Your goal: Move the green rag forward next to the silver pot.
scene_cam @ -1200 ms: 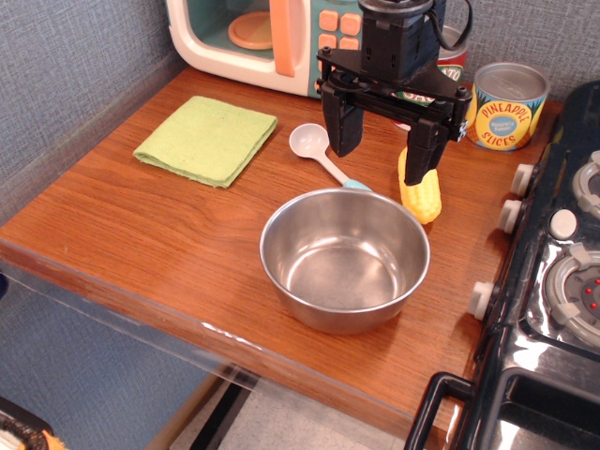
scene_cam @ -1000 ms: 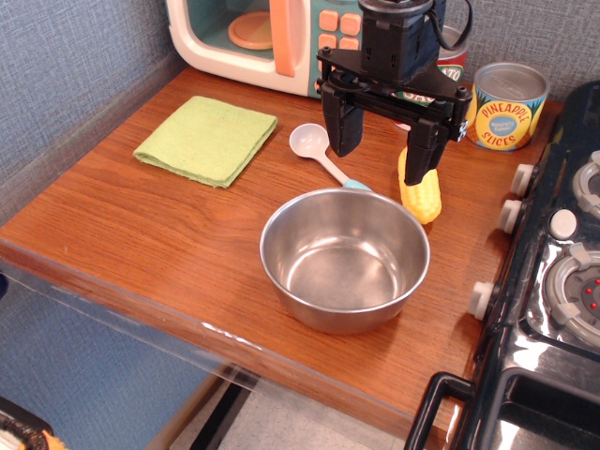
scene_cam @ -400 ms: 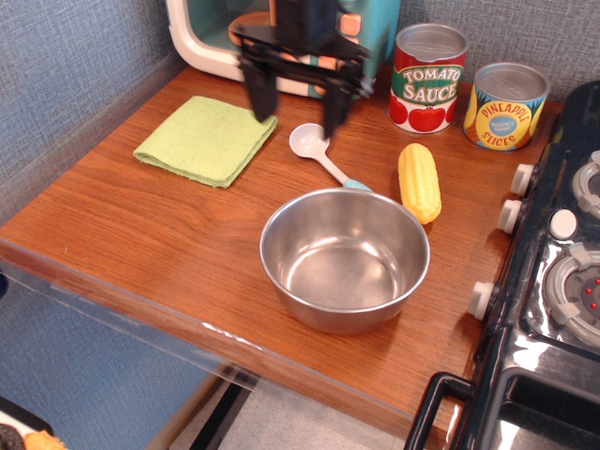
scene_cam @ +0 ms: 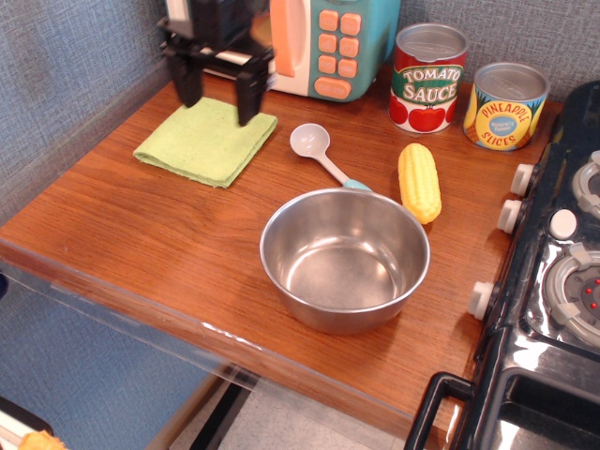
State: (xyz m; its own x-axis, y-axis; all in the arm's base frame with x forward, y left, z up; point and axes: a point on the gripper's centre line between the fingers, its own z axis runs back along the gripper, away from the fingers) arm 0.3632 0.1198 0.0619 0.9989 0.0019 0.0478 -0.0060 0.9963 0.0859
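The green rag [scene_cam: 202, 145] lies flat and folded on the wooden counter at the back left. The silver pot [scene_cam: 344, 258] stands empty near the counter's front edge, right of the middle, well apart from the rag. My black gripper [scene_cam: 219, 105] hangs over the rag's far edge. Its two fingers are spread wide, one at the rag's far left and one at its far right corner. It holds nothing. I cannot tell whether the fingertips touch the cloth.
A white spoon with a blue handle [scene_cam: 321, 156] and a yellow corn cob [scene_cam: 419, 181] lie behind the pot. A tomato sauce can [scene_cam: 428, 77] and a pineapple can [scene_cam: 506, 105] stand at the back. A toy microwave [scene_cam: 323, 42] is behind the gripper. A black stove [scene_cam: 553, 262] is on the right.
My gripper has moved left, from above the corn and spoon, past the microwave front, to over the green rag. It stayed open. The objects have not moved.
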